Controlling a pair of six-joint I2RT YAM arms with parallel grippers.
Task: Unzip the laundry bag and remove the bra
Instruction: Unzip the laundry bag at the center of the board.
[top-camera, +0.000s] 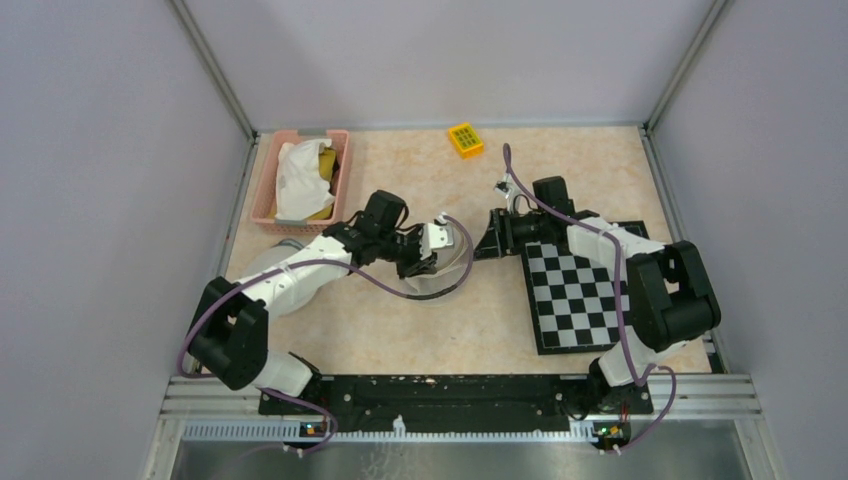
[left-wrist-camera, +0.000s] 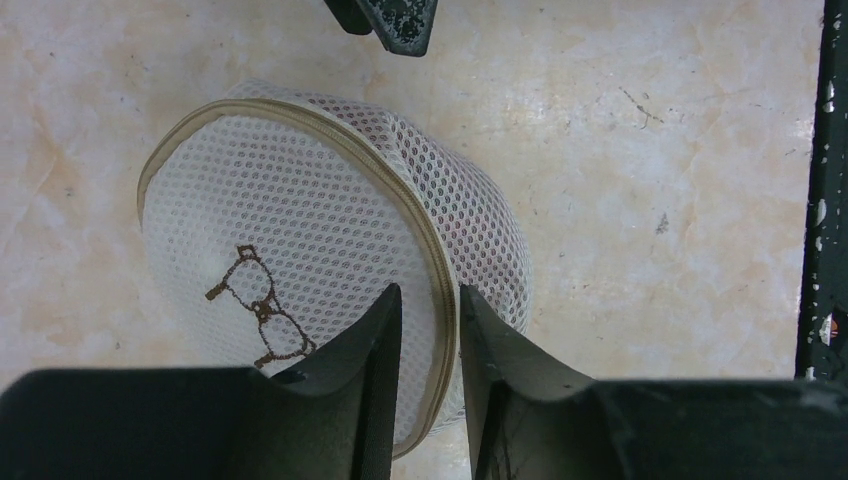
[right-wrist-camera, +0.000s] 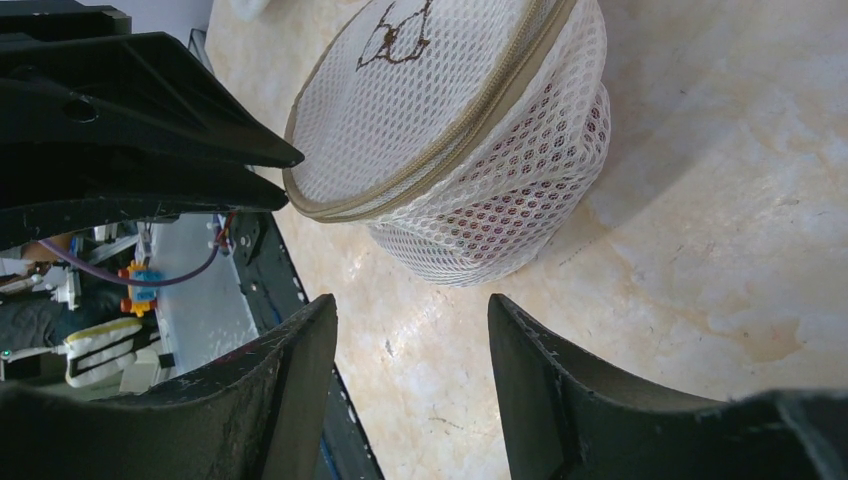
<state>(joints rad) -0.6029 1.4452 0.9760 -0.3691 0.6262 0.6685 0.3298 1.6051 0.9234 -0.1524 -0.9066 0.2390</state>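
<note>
White laundry bag (left-wrist-camera: 300, 200) — under left hand (left-wrist-camera: 430, 297)

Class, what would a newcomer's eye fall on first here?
The round white mesh laundry bag lies mid-table, with the left gripper straddling its tan zipper and the right gripper open beside it. Then come the black-and-white checkerboard at right and the pink basket at far left.

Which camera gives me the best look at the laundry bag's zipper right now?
Left wrist: the tan zipper curves around most of the lid rim, close up. Right wrist shows a shorter stretch side-on. Top external shows only the laundry bag edge under the left arm.
</note>
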